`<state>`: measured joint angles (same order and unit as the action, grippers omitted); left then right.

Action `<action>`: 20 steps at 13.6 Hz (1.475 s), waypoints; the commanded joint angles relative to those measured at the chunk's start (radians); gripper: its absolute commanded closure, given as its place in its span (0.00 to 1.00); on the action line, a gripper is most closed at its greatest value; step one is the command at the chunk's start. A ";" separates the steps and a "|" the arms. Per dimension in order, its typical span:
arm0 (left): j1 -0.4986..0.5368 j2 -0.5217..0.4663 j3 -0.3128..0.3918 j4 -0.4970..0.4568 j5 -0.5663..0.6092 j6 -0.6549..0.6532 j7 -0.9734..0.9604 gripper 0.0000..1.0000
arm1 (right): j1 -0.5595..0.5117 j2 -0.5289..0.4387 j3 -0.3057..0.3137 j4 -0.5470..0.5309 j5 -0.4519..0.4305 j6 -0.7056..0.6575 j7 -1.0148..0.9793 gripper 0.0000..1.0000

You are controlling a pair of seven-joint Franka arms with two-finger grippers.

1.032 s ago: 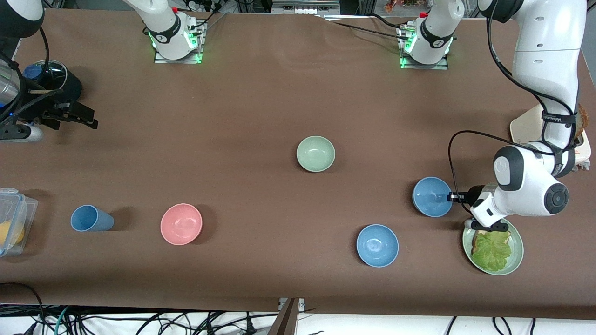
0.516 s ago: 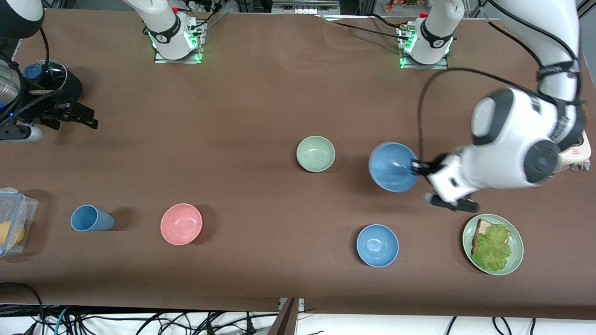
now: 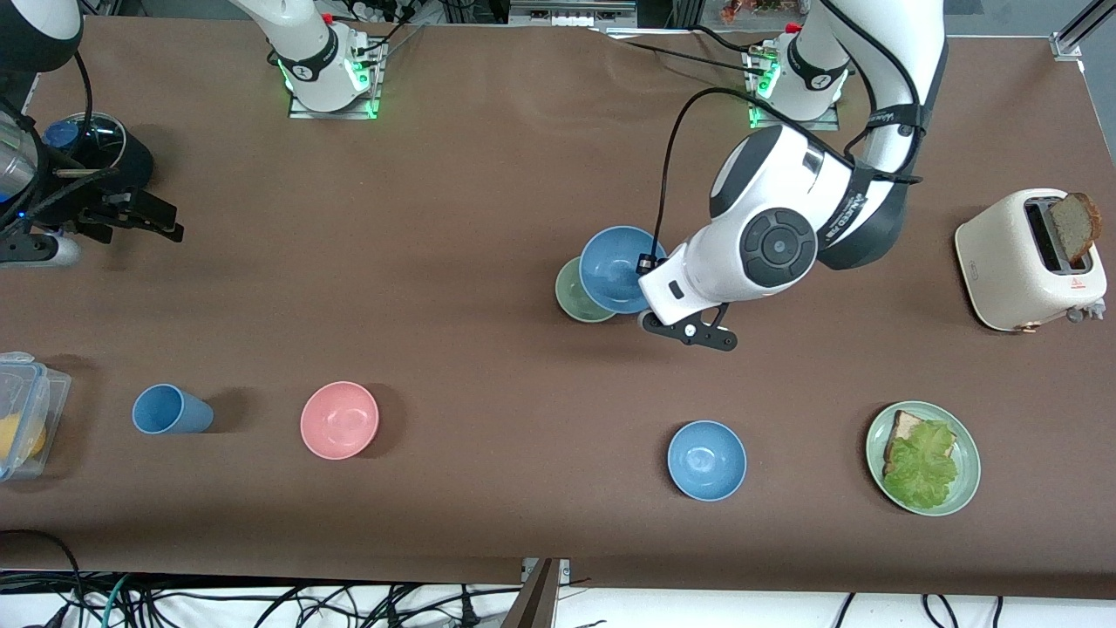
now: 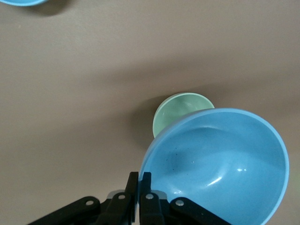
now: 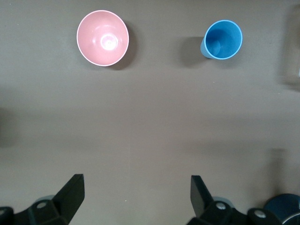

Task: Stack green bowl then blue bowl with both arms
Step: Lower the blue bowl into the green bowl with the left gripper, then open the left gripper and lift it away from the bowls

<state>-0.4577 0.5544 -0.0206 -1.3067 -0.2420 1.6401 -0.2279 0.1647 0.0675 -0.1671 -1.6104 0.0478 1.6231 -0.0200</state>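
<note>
Swept across from beside the plate [image 3: 966, 488] to above the green bowl [image 3: 571, 296] within a second, with the blue bowl [image 3: 617, 269] carried along and lifted clear of the table [image 3: 436, 218].

Left gripper [image 4: 139, 185]: fingers pressed together on the blue bowl's rim, one finger inside the wall and one outside, pinching at a single spot. Blue bowl hanging tilted from that pinch, held in the air over the green bowl, overlapping most of it in the front view yet not centred on it and not yet touching. Green bowl standing upright on the table near the middle, partly hidden under the carried one.

Right gripper [image 5: 133, 192]: spread wide, waiting high over the right arm's end of the table, with the pink bowl [image 5: 102, 38] and the blue cup [image 5: 222, 39] in its wrist view.

Likely trouble from here:
- Off-centre release, landing the blue bowl's edge on the green rim and tipping or sliding it off instead of nesting.
- Tilt not levelled before lowering, jamming one side in first.
- Slip at the one-point rim grip during a fast move, dropping the bowl early.
- Lower finger striking the green bowl on descent and shoving it across the table.

Second blue bowl [image 3: 706, 460] sitting nearer the front camera, apart from all this; toaster [image 3: 1029, 262] at the left arm's end.
</note>
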 commanded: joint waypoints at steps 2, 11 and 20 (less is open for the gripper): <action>-0.038 0.041 0.016 0.009 -0.003 0.016 0.005 1.00 | 0.001 -0.014 -0.005 -0.013 -0.003 0.008 -0.017 0.00; -0.142 0.128 0.013 -0.160 0.069 0.262 0.019 1.00 | -0.002 -0.012 -0.006 -0.013 -0.003 0.009 -0.017 0.00; -0.098 0.115 0.016 -0.155 0.058 0.233 0.032 0.00 | -0.002 -0.011 -0.006 -0.013 -0.003 0.009 -0.017 0.00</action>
<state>-0.5693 0.7038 -0.0022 -1.4540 -0.1909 1.9171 -0.2136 0.1636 0.0678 -0.1706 -1.6111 0.0478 1.6235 -0.0200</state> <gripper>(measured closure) 0.612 0.000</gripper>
